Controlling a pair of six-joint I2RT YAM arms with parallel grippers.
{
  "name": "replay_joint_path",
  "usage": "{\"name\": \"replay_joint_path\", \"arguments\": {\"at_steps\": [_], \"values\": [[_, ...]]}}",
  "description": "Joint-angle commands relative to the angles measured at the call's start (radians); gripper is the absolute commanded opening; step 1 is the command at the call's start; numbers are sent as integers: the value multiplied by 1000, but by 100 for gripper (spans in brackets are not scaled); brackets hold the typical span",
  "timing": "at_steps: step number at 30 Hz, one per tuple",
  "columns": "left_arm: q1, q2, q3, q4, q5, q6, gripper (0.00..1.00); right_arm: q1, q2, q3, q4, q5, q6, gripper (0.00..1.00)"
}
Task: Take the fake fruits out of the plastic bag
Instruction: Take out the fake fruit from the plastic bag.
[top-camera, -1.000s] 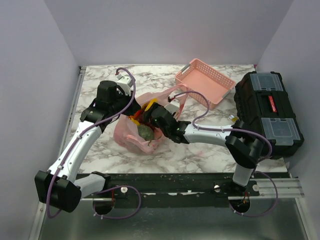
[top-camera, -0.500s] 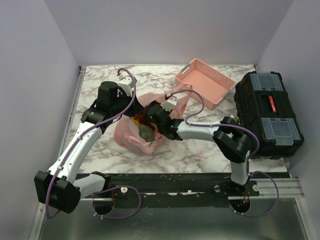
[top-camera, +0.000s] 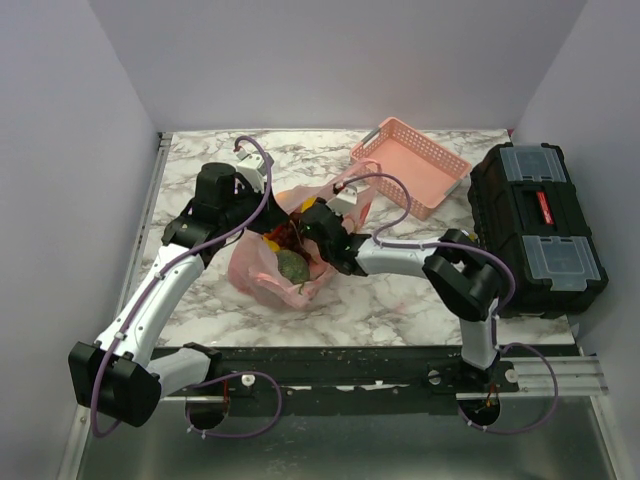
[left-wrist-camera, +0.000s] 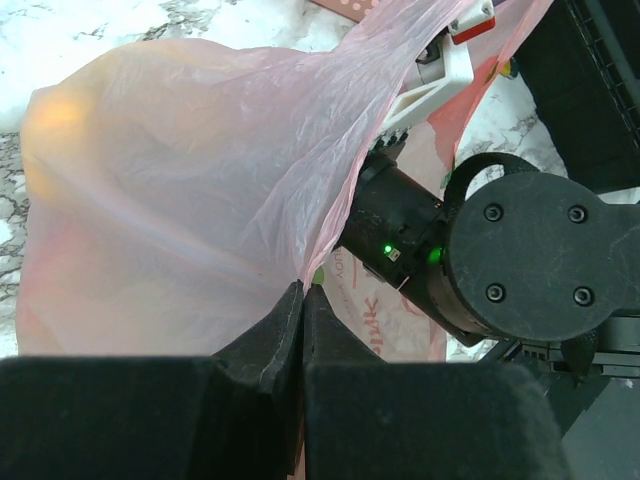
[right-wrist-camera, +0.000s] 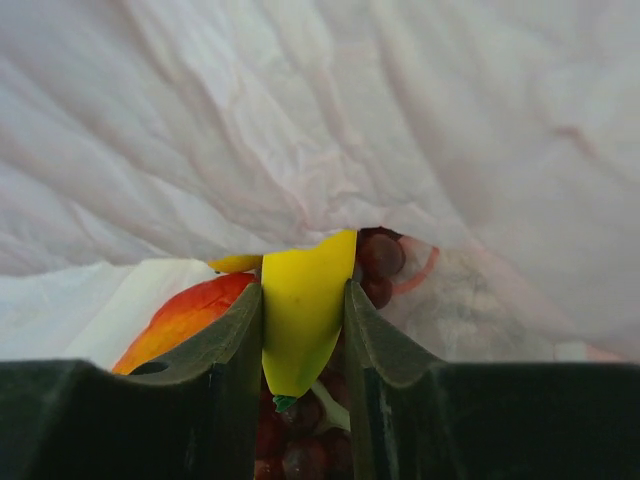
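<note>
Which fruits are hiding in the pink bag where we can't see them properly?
- Right wrist view: fingers of the right gripper and the plastic bag cover most of the banana and grapes.
- Left wrist view: the bag's film blurs fruit into an orange glow.
- Top view: bag folds and the right arm hide most fruit; only the melon shows clearly.
- How many fruits are left: cannot tell.

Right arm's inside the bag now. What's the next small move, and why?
Probably draw the right fingers straight back out of the plastic bag with the banana. It fills the gap between them, touching both, so the grip looks made, and the left fingers are pinched on the bag film. Go slowly: the grapes lie right beside it.
</note>
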Motion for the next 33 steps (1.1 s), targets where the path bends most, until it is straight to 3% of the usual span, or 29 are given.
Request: {"name": "replay_joint_path", "arguments": {"at_steps": [1,7,19,33], "values": [[-7,-13,-2,16,22,-4,0,4,-60,-52,75,0,-63,16],[-8,-21,-4,12,-3,0,0,4,-147,-110,59,-47,-87,1],[-7,-18,-2,7,-20,-1,0,9,-410,-325,10,-203,-99,1],[-8,-6,7,-20,-132,-5,0,7,-877,-516,-113,-302,-240,1]]}}
